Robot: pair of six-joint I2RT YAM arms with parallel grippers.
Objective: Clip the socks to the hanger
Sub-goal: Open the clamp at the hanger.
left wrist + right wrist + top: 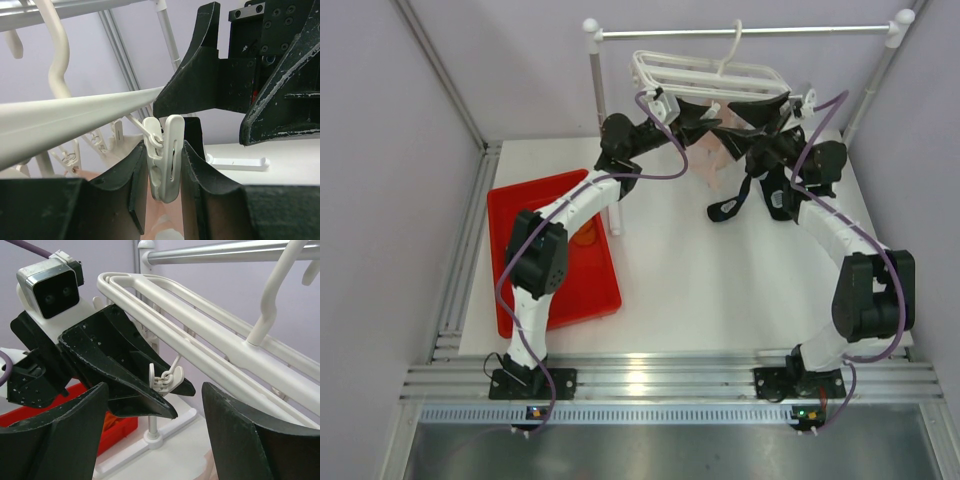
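white table (720,300), left gripper (165,150) pinching hanger clip (170,175), right gripper (155,390) spread

White hanger (705,72); red tray (520,205); orange sock (585,235)

top view: my left arm (575,200) covers part of the orange sock (586,235) in the red tray (510,210). left gripper (700,115) and right gripper (760,112) hide what hangs under the hanger (705,72) at 12 o'clock. left wrist: pink fabric (156,220) at 6 o'clock under the clip (169,155) is blurred, cut by the edge. right wrist: hanger runs off at 3 o'clock.
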